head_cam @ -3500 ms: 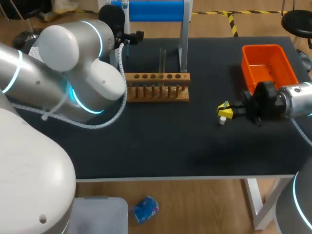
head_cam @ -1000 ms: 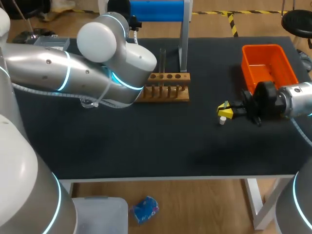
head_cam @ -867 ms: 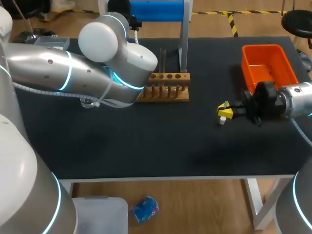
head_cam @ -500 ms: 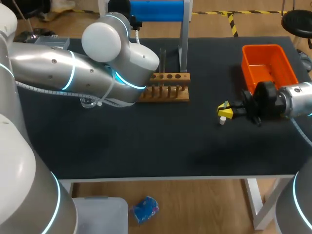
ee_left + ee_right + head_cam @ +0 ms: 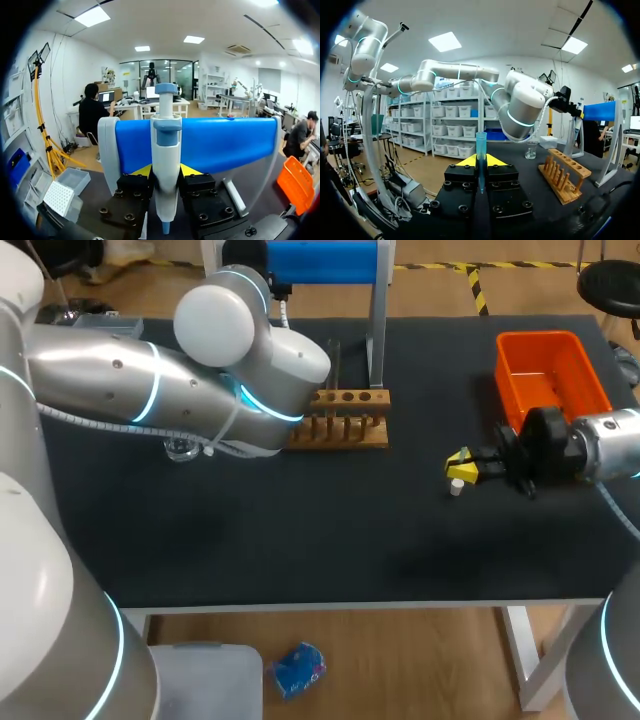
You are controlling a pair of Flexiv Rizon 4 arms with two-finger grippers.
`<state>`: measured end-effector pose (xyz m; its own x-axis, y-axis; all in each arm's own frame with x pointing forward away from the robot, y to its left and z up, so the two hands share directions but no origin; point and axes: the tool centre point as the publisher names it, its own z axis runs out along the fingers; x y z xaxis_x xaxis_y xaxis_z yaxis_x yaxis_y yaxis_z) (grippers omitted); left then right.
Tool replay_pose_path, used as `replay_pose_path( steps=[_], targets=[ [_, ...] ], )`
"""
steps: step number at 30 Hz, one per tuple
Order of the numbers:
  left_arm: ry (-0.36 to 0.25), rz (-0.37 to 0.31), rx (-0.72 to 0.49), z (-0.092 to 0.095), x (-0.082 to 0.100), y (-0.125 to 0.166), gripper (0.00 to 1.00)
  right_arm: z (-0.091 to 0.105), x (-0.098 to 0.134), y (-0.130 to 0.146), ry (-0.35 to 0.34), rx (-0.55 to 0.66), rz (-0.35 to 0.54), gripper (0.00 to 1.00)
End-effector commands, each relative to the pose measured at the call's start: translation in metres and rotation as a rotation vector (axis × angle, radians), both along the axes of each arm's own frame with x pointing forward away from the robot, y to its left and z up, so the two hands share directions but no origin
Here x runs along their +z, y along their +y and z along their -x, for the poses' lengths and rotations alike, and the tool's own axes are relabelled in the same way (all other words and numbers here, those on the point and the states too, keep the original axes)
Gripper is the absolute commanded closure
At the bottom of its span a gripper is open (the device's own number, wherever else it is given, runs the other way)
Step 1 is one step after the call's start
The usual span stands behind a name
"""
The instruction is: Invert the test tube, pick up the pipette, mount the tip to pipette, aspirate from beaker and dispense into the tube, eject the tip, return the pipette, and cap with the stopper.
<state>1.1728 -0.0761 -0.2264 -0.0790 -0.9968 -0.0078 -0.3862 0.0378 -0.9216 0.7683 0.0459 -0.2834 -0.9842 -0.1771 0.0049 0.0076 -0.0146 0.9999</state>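
Operator: Step in hand, which one is it?

Observer: I judge it is the picking up of the pipette. In the left wrist view the left tool (image 5: 166, 171) has the pipette (image 5: 165, 135) between its fingers. Both fingers seem to press on its body from two sides, so I read it as grasping the pipette. The pipette hangs on the blue stand (image 5: 225, 145), which is at the upper middle of the head view.

Operator: And the next move?

Observer: Probably to lift the pipette out of the stand without tilting it, then to bring it toward the right tool (image 5: 462, 468), at the middle right of the head view. That tool is clenched on a pipette tip (image 5: 481, 150). For mounting, the nose of the pipette must line up well with the open end of this tip.

Operator: Containers, what is in them?

Observer: The test tube (image 5: 333, 362) stands upright in the wooden rack (image 5: 345, 428), at the upper middle of the head view, near the stand. I cannot tell if anything is inside it. The beaker (image 5: 180, 449) is at the middle left, mostly hidden under the left arm (image 5: 150, 390). It is clear glass, and its liquid I cannot make out. The orange bin (image 5: 540, 337) sits at the upper right of the tabletop (image 5: 330, 540), and what it holds I cannot tell.
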Motion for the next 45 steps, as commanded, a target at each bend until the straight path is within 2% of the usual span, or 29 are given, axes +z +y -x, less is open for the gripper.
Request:
replay_pose_path(
  steps=[1, 7, 22, 28, 33, 37, 45],
  targets=[
    [-0.004, 0.002, 0.004, -0.001, 0.0, -0.002, 1.0, 0.0, 0.0, -0.001, 0.0, 0.002, 0.0, 1.0],
    [-0.019, -0.003, 0.006, 0.004, 0.012, 0.0, 1.0, 0.0, 0.0, -0.001, 0.0, 0.002, 0.0, 1.0],
    [-0.08, -0.024, 0.012, 0.004, 0.058, 0.002, 1.0, 0.0, 0.0, -0.001, 0.0, 0.002, 0.0, 1.0],
    [-0.103, -0.026, -0.006, 0.015, 0.072, 0.001, 1.0, 0.0, 0.0, -0.001, 0.0, 0.002, 0.0, 1.0],
    [-0.123, 0.011, -0.124, 0.042, 0.088, 0.001, 1.0, 0.0, 0.0, -0.001, 0.0, 0.002, 0.0, 1.0],
    [-0.126, 0.011, -0.236, 0.07, 0.098, 0.001, 1.0, 0.0, 0.0, -0.001, 0.0, 0.002, 0.0, 1.0],
    [-0.124, 0.101, -0.566, 0.14, 0.121, -0.002, 1.0, 0.0, 0.0, -0.001, 0.0, 0.002, 0.0, 1.0]
  ],
)
